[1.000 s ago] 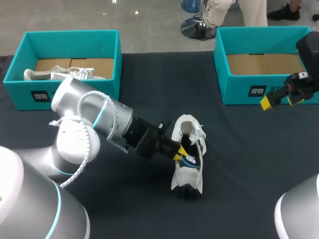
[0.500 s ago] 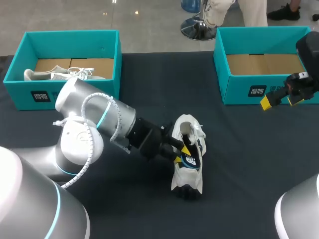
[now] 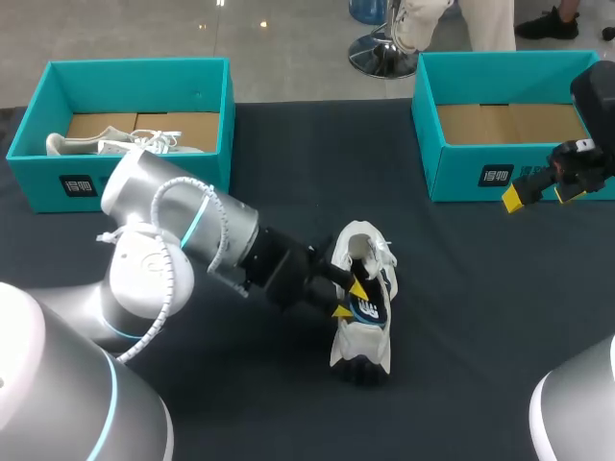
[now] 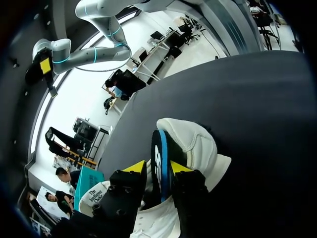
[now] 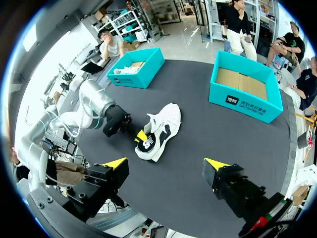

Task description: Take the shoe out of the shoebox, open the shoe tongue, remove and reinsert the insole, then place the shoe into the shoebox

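Bench (image 3: 480, 288): dark-covered; it carries both shoeboxes and the shoe.
Left shoebox (image 3: 38, 178): teal, at the far left of my head view. A second white shoe (image 3: 115, 144) lies inside it.
Right shoebox (image 3: 461, 173): teal, at the far right, with its cardboard floor showing.
Shoe (image 3: 360, 341): white with a dark heel. It sits out on the bench between the two boxes, well apart from both, with its heel end towards me.
Insole (image 3: 370, 307): black with a blue edge and a white mark, partly out of the shoe and tilted.
Left gripper (image 3: 349, 299): at the shoe's side. In my left wrist view the gripper (image 4: 157, 167) has its yellow tips narrow, one on each face of the insole (image 4: 161, 158), but not clamping it.
Right gripper (image 3: 538, 192): just in front of the right shoebox, well away from the shoe. In my right wrist view this gripper (image 5: 166, 163) has its tips wide apart and holds nothing; the shoe (image 5: 166, 121) lies far ahead of it.
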{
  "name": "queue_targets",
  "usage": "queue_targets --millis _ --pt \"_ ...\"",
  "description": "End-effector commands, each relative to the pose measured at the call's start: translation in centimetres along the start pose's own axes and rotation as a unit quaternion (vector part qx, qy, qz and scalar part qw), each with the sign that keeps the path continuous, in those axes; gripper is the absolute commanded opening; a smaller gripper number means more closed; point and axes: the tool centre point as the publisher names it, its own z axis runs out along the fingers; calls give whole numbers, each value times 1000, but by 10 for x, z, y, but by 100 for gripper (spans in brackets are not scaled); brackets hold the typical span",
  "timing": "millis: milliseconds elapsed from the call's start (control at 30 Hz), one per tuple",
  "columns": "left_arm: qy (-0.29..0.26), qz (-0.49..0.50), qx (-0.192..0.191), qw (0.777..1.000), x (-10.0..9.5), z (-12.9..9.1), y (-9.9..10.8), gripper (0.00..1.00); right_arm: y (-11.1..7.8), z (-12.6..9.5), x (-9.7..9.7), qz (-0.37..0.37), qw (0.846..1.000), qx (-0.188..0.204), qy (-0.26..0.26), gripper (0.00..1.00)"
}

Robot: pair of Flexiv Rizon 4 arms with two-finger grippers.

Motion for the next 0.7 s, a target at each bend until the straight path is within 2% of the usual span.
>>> queue_targets --millis 33,100,267,567,700 --pt "6 3 1 1000 4 0 -5 27 5 1 0 1 1000 5 0 100" --pt "11 5 2 1000 6 2 -6 25 5 1 0 1 1000 5 0 100" --pt "12 5 4 1000 5 3 -7 0 5 1 0 1 1000 5 0 100" --pt "15 11 4 1000 -1 6 -4 0 5 1 0 1 1000 5 0 100" --pt "26 13 -2 1000 -1 11 3 0 5 1 0 1 1000 5 0 100"
